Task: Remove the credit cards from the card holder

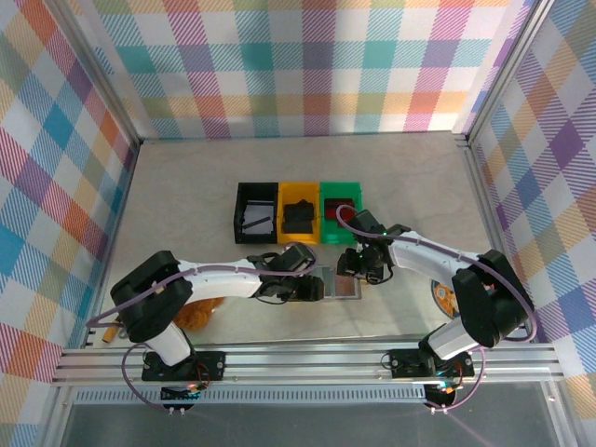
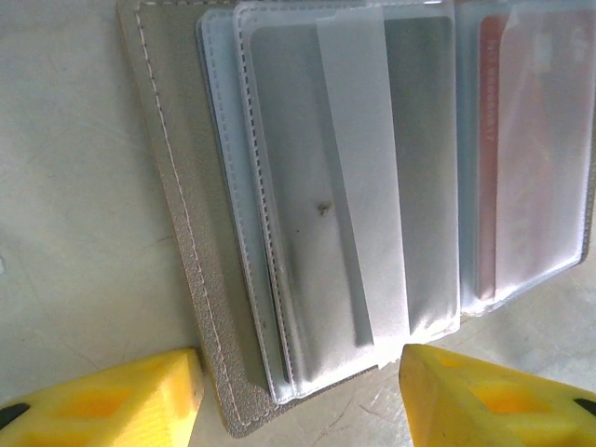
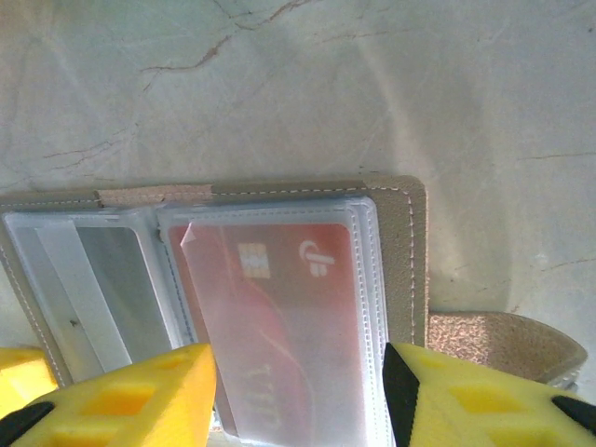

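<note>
the card holder point(image 1: 346, 283) lies opened flat on the counter point(image 1: 186, 196), just in front of the green bin point(image 1: 340, 207) and between the tips of the two arms. the left end effector point(image 2: 298, 402) hangs over its left panel, released. its jaws are spread, one yellow finger point(image 2: 112, 402) off the stitched outer edge and the other near the fold, with nothing clamped between them. something grey point(image 2: 424, 168) shows under the clear sleeves there; card or lining, i cannot tell. the right end effector point(image 3: 298, 399) is over the right panel, also released. its jaws stand either side of the sleeve with the red card point(image 3: 279, 298) tucked inside. whether the fingers touch the plastic i cannot tell. the holder's side tab point(image 3: 503, 340) sticks out on the counter beside the right finger. a yellow bin point(image 1: 298, 216) and a black bin point(image 1: 256, 212) stand in a row left of the green one.
</note>
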`<action>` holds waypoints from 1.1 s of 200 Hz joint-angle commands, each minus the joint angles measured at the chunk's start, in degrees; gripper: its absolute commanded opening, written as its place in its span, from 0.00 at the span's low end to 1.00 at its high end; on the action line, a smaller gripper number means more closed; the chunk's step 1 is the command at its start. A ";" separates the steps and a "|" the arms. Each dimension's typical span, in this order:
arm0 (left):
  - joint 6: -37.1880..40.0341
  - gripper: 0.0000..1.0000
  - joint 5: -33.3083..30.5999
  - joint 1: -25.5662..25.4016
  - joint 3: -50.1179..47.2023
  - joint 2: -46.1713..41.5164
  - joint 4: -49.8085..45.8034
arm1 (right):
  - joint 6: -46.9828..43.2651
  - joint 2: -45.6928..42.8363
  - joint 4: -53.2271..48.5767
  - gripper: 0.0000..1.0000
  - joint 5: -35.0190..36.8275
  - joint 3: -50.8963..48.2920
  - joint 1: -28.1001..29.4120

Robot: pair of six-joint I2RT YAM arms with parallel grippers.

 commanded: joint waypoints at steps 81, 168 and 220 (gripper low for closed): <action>-3.62 0.54 -10.19 -0.44 10.94 9.04 -23.73 | 1.33 -0.48 -0.10 0.52 -1.94 -2.17 -0.21; -4.81 0.52 -9.52 -0.44 12.05 12.58 -23.91 | 2.66 -2.17 2.33 0.50 -3.05 -4.09 -0.21; -5.71 0.52 -7.78 -0.48 10.44 12.81 -21.18 | 3.40 -2.90 3.21 0.49 -3.54 -4.14 -0.21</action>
